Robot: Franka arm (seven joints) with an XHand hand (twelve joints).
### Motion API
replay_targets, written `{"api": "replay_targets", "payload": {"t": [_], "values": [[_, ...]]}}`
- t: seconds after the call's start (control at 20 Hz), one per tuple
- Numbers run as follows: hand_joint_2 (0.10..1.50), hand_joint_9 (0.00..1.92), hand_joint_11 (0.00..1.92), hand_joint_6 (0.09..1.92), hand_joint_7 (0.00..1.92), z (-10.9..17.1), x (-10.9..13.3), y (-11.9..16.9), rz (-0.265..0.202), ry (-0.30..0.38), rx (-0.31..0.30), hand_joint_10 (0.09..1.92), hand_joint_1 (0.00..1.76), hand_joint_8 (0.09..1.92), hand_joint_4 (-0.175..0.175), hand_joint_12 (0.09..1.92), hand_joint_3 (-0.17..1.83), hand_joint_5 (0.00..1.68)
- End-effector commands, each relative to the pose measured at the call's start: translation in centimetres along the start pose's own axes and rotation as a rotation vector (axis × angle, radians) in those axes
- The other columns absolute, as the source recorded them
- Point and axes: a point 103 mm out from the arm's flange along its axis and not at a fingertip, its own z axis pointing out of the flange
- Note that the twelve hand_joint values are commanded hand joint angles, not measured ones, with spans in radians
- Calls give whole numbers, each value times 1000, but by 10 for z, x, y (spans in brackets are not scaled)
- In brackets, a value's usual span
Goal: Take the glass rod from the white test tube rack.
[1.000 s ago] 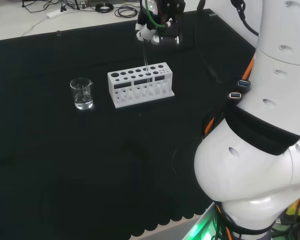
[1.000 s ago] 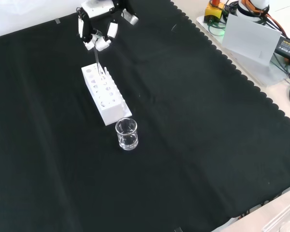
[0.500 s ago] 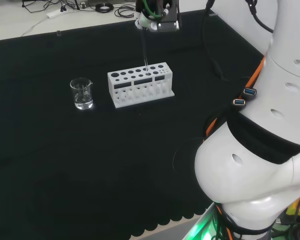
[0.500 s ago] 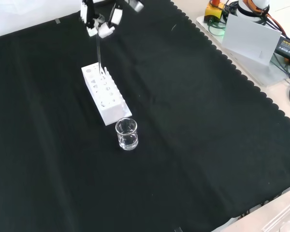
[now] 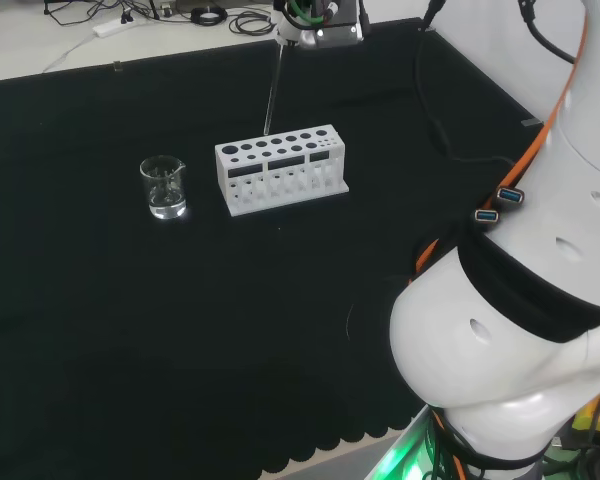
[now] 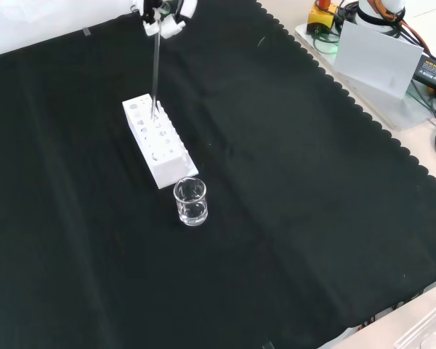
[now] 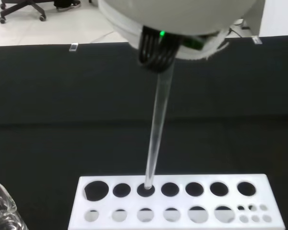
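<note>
Hanging from robot hand (image 6: pixel 165 16): glass rod (image 6: pixel 155 69)

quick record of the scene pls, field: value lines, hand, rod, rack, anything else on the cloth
hand: at the top of the front view, fingers closed on the rod's upper end
rod: clear glass, lifted and slightly tilted, lower tip at a back-row hole of the rack
rack: white, on the black cloth, its other holes look empty
beaker: clear glass, standing apart from the rack's end
</note>
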Motion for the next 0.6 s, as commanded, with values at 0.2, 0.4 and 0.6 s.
{"api": "replay_targets", "payload": {"t": [0.2,0.4,0.6], "values": [[582,1639,1674,293,1281,-16,17,-36,-37,-9,-18,769,1330,987,-175,549,798,1369],[577,1641,1677,288,1283,-21,19,-43,-42,-2,-30,768,1331,986,-175,551,804,1373],[575,1642,1679,284,1285,-29,14,-49,-36,-11,-28,767,1331,985,-175,552,807,1376]]}}
